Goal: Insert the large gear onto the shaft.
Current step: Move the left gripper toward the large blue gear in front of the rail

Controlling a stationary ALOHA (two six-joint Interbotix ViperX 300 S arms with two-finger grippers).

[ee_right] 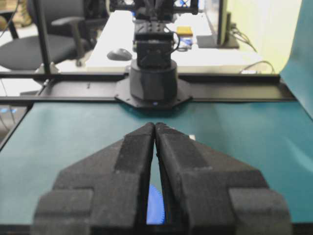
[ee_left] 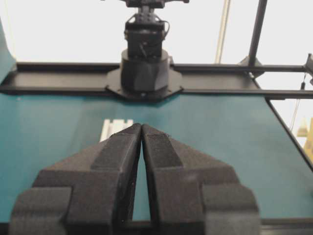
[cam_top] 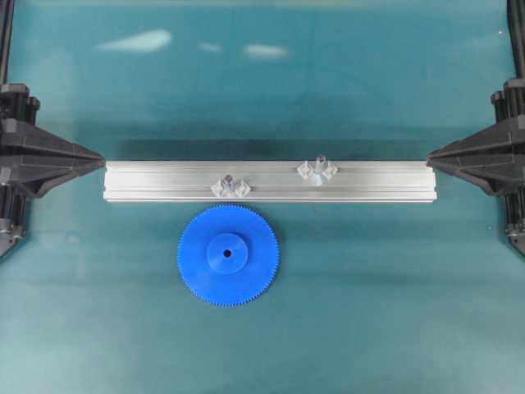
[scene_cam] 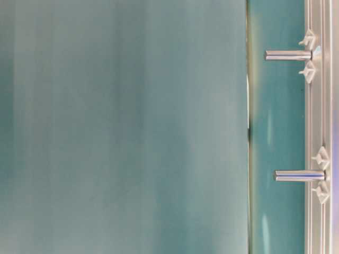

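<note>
The large gear point(cam_top: 228, 255), a flat bright-blue toothed wheel with a raised hub, lies on the teal table just in front of the aluminium rail point(cam_top: 164, 180). The shaft point(cam_top: 318, 168) is the metal pin between two diamond mounts, right of the rail's middle. My left gripper point(cam_top: 100, 156) sits shut and empty off the rail's left end, fingertips touching point(ee_left: 141, 125). At the rail's right end my right gripper point(cam_top: 431, 156) is also shut and empty point(ee_right: 155, 124). A sliver of the gear point(ee_right: 154, 205) shows through the slit behind its fingers.
A second metal pin point(cam_top: 230, 185) with similar mounts stands on the rail left of the middle, right behind the gear. Both pins point(scene_cam: 288, 55) point(scene_cam: 299, 175) show in the table-level view. Each arm's base point(ee_left: 145, 68) point(ee_right: 153, 78) stands on a black frame at the table's ends.
</note>
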